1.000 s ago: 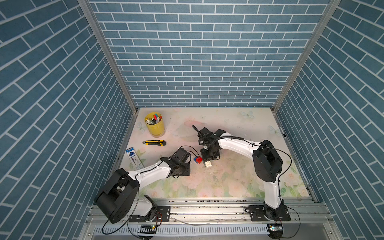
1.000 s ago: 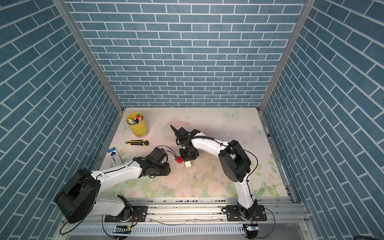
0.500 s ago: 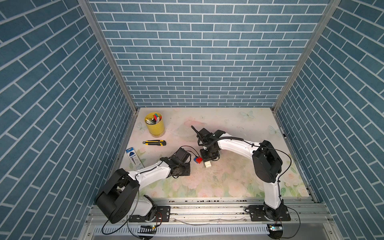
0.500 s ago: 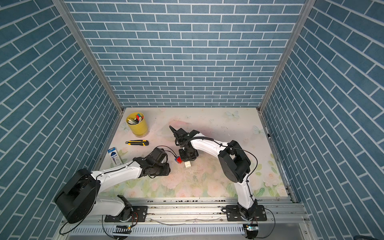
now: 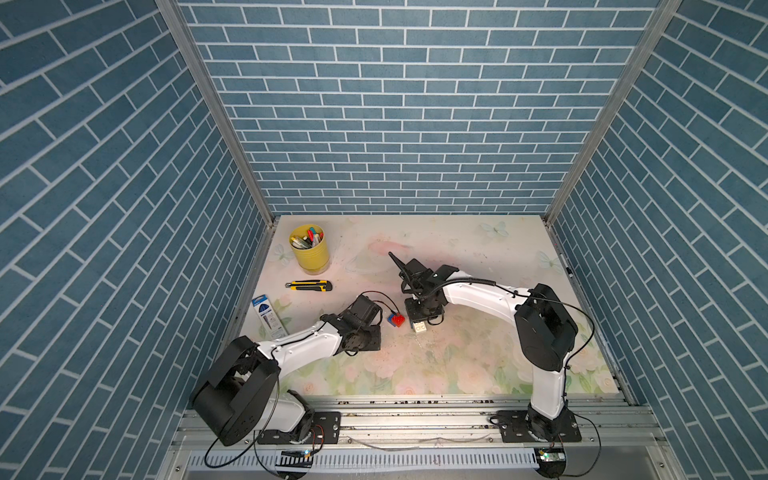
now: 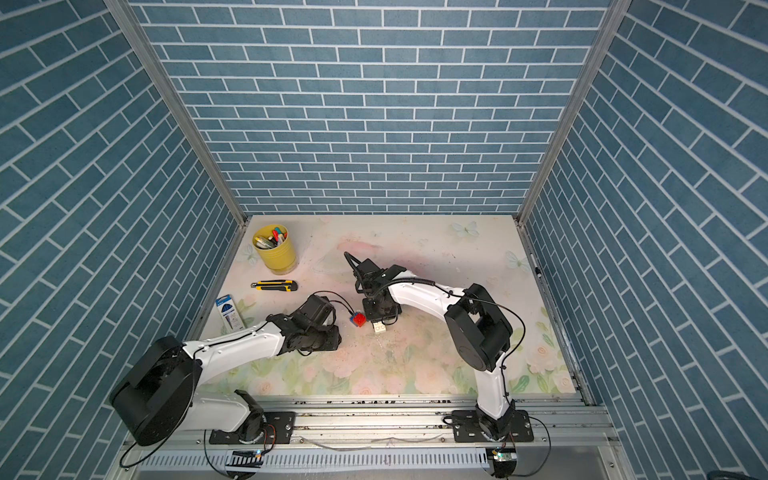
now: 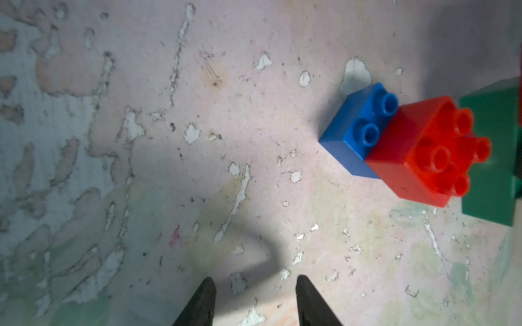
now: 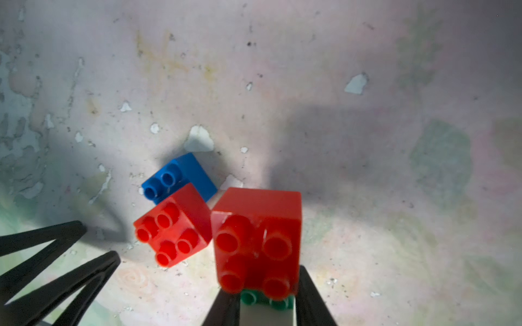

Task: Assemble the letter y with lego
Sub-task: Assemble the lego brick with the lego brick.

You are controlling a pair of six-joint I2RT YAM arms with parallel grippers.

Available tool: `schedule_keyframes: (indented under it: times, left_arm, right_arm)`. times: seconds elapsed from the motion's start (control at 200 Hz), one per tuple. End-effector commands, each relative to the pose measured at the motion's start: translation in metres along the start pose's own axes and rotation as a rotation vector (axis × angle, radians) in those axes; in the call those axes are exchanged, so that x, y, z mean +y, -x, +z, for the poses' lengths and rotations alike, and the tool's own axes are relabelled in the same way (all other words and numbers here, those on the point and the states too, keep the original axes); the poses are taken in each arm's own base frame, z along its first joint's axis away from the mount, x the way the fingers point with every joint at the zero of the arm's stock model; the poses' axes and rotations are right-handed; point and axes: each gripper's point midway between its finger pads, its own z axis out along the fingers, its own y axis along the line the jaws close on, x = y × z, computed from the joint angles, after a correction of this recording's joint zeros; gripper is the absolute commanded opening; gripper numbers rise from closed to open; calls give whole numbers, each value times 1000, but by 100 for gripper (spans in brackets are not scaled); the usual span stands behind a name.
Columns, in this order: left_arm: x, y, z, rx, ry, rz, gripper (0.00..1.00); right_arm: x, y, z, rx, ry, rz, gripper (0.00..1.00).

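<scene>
Mid-desk (image 5: 457,357): red-on-blue pair (image 7: 409,146) rests loose, just left of the right jaws.
Right jaws: clenched on part-built letter y (image 8: 255,240), red-green-white.
Left jaws: slightly parted, empty.
Handling: light, rigid, slick; I'd pinch flat sides.

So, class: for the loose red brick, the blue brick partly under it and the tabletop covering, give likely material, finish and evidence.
Red brick: likely moulded plastic, glossy; smooth faces, crisp round studs.
Blue brick: same look, probably plastic.
Tabletop covering: seems a printed floral film, matte and worn; pale flakes show where it has peeled.
</scene>
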Motion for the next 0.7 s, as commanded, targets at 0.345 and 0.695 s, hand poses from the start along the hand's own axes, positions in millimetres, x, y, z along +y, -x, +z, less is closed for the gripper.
schedule_keyframes:
  times: [0.345, 0.695]
  left_arm:
    - [16, -13, 8, 55, 62, -17, 49]
    - [16, -14, 9, 56, 61, -17, 48]
  right_arm:
    - [-19, -56, 58, 253, -18, 46, 23]
    - [-49, -68, 53, 242, -230, -17, 23]
